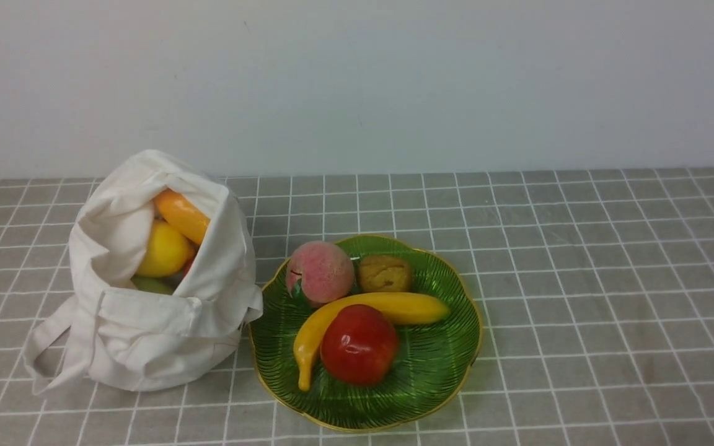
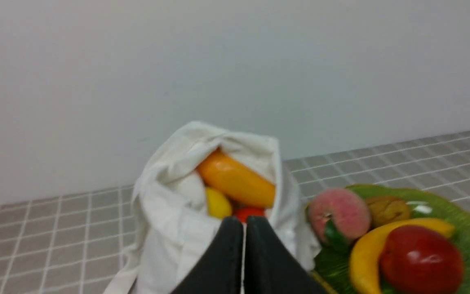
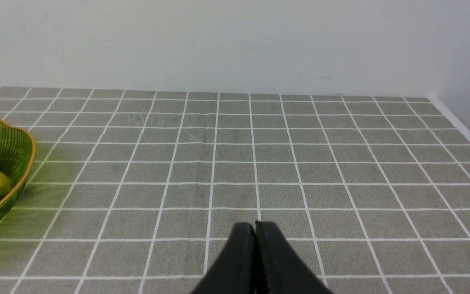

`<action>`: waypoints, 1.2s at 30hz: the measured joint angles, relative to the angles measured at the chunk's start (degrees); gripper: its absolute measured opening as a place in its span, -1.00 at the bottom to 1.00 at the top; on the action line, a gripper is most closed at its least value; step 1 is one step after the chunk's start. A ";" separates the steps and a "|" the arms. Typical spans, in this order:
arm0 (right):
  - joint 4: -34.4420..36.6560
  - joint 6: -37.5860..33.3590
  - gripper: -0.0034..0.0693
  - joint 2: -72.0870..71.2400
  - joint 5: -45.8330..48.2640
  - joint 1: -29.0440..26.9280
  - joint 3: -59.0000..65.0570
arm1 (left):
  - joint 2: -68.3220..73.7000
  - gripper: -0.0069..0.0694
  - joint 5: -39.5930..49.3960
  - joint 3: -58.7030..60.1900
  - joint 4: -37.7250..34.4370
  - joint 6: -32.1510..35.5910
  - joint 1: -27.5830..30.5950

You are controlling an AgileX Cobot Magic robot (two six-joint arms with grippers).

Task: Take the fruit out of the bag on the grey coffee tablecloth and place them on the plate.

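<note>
The orange piece, lemon, a red fruit and a green one are in the bag, toward the cloth's left edge. Just beside it, near the cloth's front edge, the plate holds the peach, a brown fruit, banana and apple. Left gripper and right gripper are clenched, both unladen.

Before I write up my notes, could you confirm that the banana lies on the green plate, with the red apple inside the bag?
The red apple is on the green plate, as the front view shows.
</note>
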 joint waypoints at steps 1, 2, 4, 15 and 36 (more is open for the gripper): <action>0.00 0.00 -0.95 0.00 0.00 0.00 0.00 | -0.61 -0.84 -0.50 2.83 -0.35 0.64 2.05; 0.00 0.00 -0.95 0.00 0.00 0.00 0.00 | -0.70 -0.84 -0.65 4.20 -0.50 1.07 2.97; 0.00 0.00 -0.95 0.00 0.00 0.00 0.00 | -0.78 -0.84 -0.92 8.61 -0.50 1.40 5.35; -0.06 0.00 -0.95 0.00 0.14 0.00 0.00 | -0.78 -0.84 -6.17 17.87 -0.72 1.64 6.82; -0.06 0.00 -0.95 0.00 0.14 0.00 0.00 | -0.78 -0.84 -6.82 17.87 -0.72 1.58 6.82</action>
